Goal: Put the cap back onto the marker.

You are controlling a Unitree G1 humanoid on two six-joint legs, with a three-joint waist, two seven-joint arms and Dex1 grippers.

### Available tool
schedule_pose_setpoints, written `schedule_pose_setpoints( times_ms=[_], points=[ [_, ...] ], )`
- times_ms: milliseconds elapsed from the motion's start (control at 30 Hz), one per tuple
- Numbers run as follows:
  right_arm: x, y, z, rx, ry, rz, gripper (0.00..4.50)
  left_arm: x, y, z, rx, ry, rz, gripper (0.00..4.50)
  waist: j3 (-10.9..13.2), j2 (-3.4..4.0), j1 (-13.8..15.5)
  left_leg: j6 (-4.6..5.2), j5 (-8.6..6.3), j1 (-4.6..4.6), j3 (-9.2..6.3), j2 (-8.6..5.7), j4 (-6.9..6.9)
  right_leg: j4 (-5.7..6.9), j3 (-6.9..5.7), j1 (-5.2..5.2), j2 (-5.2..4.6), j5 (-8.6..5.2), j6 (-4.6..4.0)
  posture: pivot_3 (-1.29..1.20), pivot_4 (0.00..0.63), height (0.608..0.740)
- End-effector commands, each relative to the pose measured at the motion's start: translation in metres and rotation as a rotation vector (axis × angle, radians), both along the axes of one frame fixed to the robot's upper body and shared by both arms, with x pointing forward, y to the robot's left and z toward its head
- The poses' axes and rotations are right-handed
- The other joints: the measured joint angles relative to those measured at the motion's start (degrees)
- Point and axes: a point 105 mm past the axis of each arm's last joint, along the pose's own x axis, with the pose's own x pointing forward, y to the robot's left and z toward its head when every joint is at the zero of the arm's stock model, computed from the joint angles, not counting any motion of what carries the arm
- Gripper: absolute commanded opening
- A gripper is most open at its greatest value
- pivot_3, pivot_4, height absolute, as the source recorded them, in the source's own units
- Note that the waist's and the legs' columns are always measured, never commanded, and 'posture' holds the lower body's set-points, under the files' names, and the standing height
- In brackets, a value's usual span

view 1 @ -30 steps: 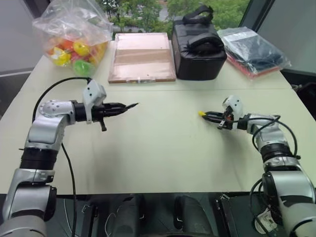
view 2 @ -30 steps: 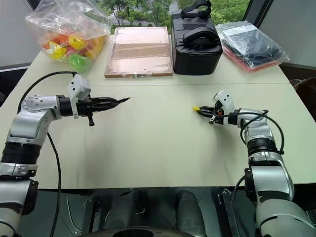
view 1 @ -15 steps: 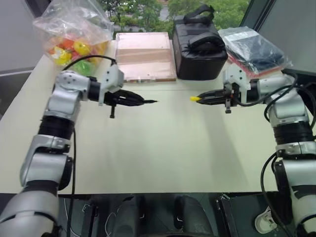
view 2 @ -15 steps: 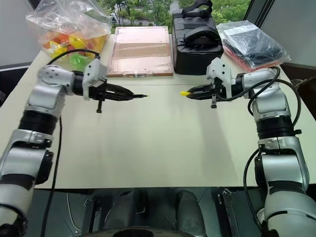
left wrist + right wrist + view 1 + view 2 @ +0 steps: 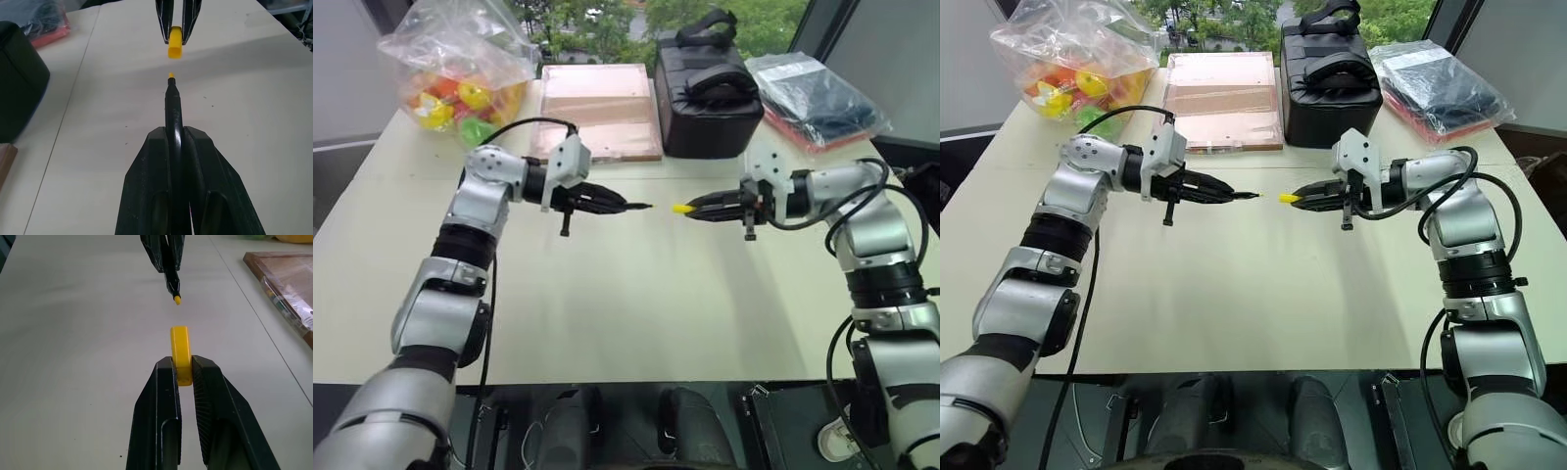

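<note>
Fingers (image 5: 166,161) of the left gripper (image 5: 173,147) are clamped tight on the black marker (image 5: 172,105), seen from the left wrist; its yellow tip points straight at the cap (image 5: 174,42), which sits just beyond it with a small gap between, pinched in the right gripper (image 5: 174,19) opposite.

From the right wrist, the right gripper's own fingers (image 5: 164,391) are closed on the yellow cap (image 5: 180,350), its free end facing the marker's tip (image 5: 176,298). That tip lies near the cap and looks a touch off to one side of the cap's line, so a small correction seems needed.

Across the head views, both arms are raised above the table (image 5: 636,304), forearms turned inward so the grippers face each other nearly level, dipping slightly. Taking the black case (image 5: 710,93) as landmark, marker (image 5: 626,207) and cap (image 5: 681,208) meet in the air just in front of it, the left gripper (image 5: 1205,189) toward the wooden board (image 5: 1224,98) side, the right gripper (image 5: 1317,199) below the case.

The step in hand appears to be lining up for insertion. Next, the two ends should be brought onto one axis, then pushed together firmly until the cap seats.
</note>
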Motion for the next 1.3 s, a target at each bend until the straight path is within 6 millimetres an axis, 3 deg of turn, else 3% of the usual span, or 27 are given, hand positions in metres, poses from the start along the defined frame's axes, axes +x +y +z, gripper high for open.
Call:
schedule_pose_setpoints(
  times_ms=[33,1300],
  points=[
    [-0.004,0.009,0.012,0.031,-0.051,0.032,0.08,0.001,-0.006,0.016,-0.028,-0.055,-0.013,0.00,0.0,0.00,0.0,0.00,0.00,0.00,0.00,0.00,0.00,0.00,0.00,0.00,0.00,0.00,0.00,0.00,0.150,0.740],
    [-0.003,0.034,0.012,0.025,-0.081,0.092,0.08,-0.005,-0.033,0.005,-0.026,-0.055,-0.067,0.00,0.0,0.00,0.1,0.01,0.00,0.00,-0.01,0.00,0.00,0.00,0.00,0.00,0.00,0.00,0.00,0.00,0.150,0.740]
  ],
)
